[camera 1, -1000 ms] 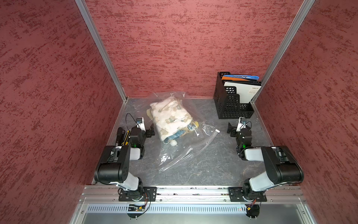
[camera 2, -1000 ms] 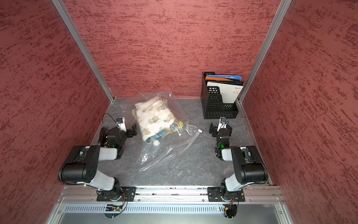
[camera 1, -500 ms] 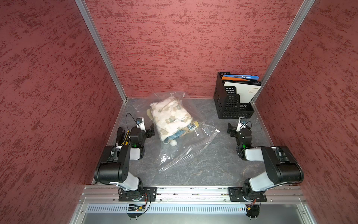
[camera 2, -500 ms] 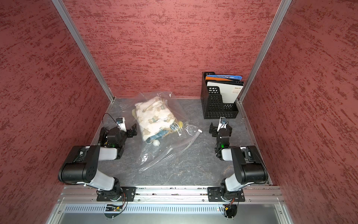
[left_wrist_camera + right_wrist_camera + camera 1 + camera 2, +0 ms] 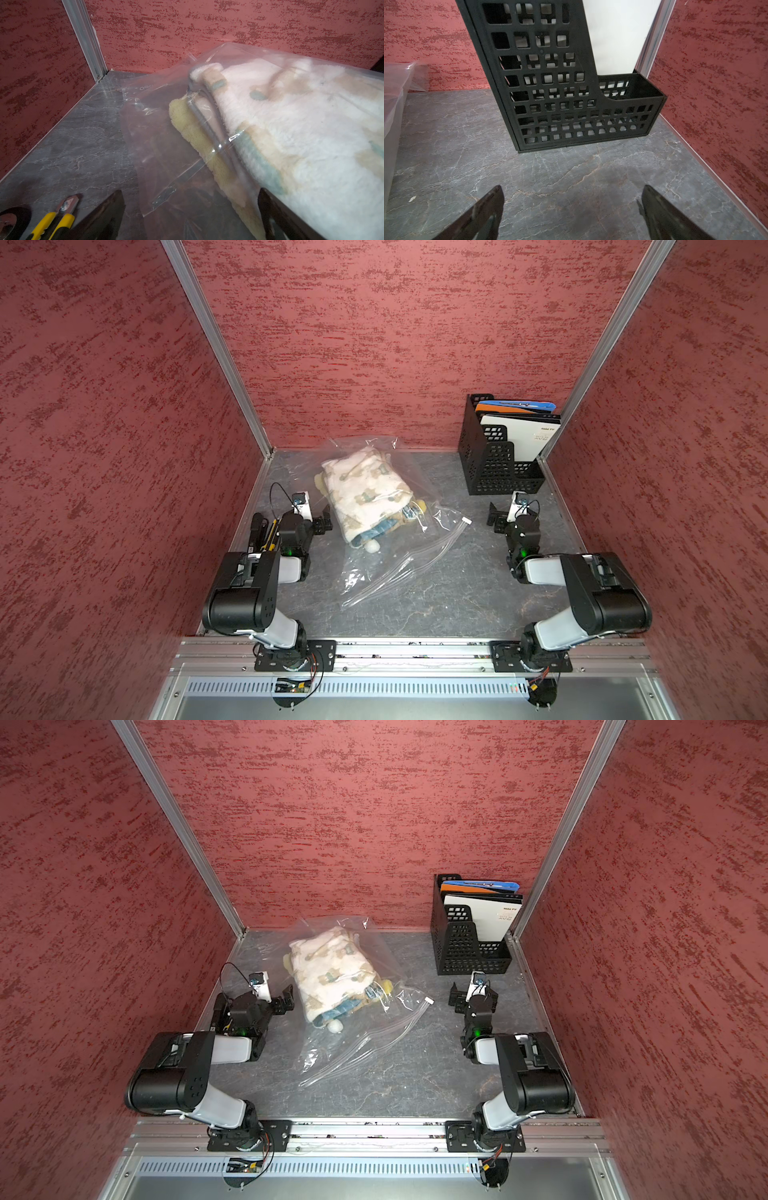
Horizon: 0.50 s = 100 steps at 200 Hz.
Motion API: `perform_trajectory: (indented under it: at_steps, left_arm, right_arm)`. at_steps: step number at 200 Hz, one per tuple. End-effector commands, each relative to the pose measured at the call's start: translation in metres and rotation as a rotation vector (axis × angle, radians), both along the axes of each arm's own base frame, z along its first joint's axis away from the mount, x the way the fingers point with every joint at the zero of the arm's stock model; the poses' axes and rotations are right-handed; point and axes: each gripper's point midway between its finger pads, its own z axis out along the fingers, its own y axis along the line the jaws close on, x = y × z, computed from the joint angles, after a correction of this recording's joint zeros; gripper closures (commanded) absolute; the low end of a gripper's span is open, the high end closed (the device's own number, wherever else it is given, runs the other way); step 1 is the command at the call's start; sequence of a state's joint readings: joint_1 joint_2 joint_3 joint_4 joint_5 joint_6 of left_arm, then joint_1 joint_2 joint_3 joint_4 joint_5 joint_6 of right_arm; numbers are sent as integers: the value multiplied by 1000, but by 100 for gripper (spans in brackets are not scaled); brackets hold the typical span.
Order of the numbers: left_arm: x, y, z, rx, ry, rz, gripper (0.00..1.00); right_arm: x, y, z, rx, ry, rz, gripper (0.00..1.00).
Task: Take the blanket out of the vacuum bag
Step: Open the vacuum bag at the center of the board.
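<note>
The vacuum bag (image 5: 386, 539) lies slack and transparent mid-table in both top views, its white slider clip (image 5: 466, 521) at the right end of the zip strip. A folded blanket (image 5: 365, 493), white with tan and teal prints, sits in the bag's far half (image 5: 332, 973). My left gripper (image 5: 306, 515) is open at the bag's left side. In the left wrist view its jaws (image 5: 190, 191) straddle flat bag plastic, and one finger (image 5: 270, 207) shows in front of the bagged blanket (image 5: 291, 135), not touching it. My right gripper (image 5: 515, 511) is open over bare table (image 5: 573, 191), apart from the bag.
A black mesh file holder (image 5: 498, 464) with folders stands in the back right corner, just beyond the right gripper (image 5: 560, 93). A yellow utility knife (image 5: 269, 531) and a black-handled tool lie along the left wall (image 5: 52, 224). Red walls enclose three sides.
</note>
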<state>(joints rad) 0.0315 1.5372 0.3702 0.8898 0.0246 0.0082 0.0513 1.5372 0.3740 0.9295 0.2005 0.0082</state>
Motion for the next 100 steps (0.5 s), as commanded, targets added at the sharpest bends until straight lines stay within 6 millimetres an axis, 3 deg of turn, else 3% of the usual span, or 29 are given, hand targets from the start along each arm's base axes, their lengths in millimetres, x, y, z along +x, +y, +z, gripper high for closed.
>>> perform_trajectory:
  at_steps: [1,100]
  left_arm:
    - [3,-1,6,3,-16,-5,0]
    - [2,1,7,-1,-18,5,1]
  right_arm:
    - [1,2,-2,7,7,16,1]
    - [1,2,-2,8,6,16,1]
